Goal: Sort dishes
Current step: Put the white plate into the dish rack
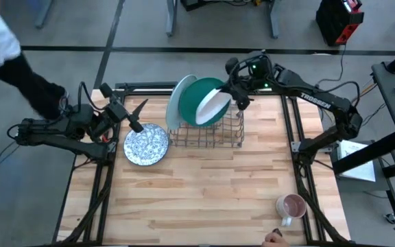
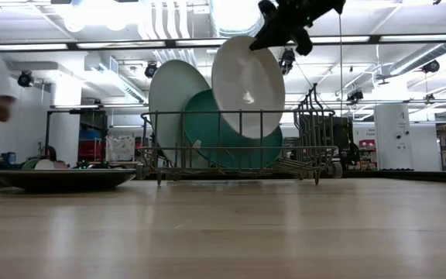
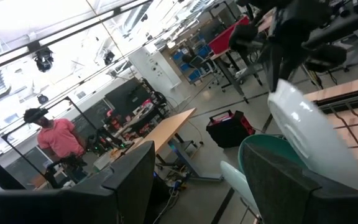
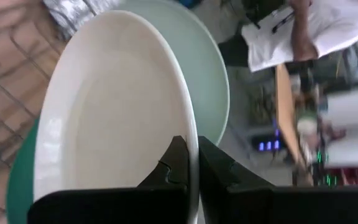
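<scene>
Speckled dish (image 1: 146, 144) flat on surface (image 1: 204, 192), centre-left. My right hand (image 1: 233, 92) pinches white plate (image 1: 213, 106) rim above rack (image 1: 208, 130), upper centre. Left hand (image 1: 132, 116): empty. Risk: plate slips, strikes teal plate (image 1: 201, 92).

The wire rack (image 1: 208, 130) fills the tabletop's (image 1: 204, 199) far middle, with two plates standing in its left end. The speckled dish (image 1: 146, 145) lies just beside its left; a mug (image 1: 291, 206) sits near the right front. The near middle lies open.

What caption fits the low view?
Right end effector grips the white plate by its rim above the wire rack, teal plate behind.
</scene>
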Action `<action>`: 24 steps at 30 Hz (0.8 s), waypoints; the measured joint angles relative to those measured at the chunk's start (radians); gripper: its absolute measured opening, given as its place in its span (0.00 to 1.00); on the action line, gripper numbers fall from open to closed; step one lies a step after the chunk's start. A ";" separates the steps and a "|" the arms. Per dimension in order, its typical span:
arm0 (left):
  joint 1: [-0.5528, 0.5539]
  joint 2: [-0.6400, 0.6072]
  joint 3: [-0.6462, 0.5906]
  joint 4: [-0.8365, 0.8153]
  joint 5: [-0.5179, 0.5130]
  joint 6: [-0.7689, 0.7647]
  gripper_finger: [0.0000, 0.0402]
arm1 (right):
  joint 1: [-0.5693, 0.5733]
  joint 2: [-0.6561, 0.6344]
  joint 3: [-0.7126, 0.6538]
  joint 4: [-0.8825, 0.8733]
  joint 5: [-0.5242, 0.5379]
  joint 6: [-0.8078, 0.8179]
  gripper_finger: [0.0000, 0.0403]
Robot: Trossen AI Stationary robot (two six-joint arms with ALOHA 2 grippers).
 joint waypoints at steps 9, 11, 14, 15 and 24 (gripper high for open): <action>0.000 0.000 0.000 -0.001 0.000 0.000 0.57 | -0.008 -0.001 0.000 -0.073 -0.142 -0.071 0.00; 0.000 0.001 0.000 -0.002 0.000 0.000 0.57 | -0.007 0.013 -0.002 -0.073 -0.142 -0.074 0.00; 0.000 0.004 0.000 -0.002 0.000 0.000 0.57 | -0.007 0.029 -0.002 -0.070 -0.139 -0.085 0.00; 0.000 0.004 0.000 -0.002 0.000 0.000 0.57 | -0.008 0.033 -0.002 -0.071 -0.140 -0.096 0.00; 0.000 0.004 -0.001 -0.014 0.000 -0.003 0.57 | -0.008 0.061 -0.002 -0.071 -0.144 -0.121 0.00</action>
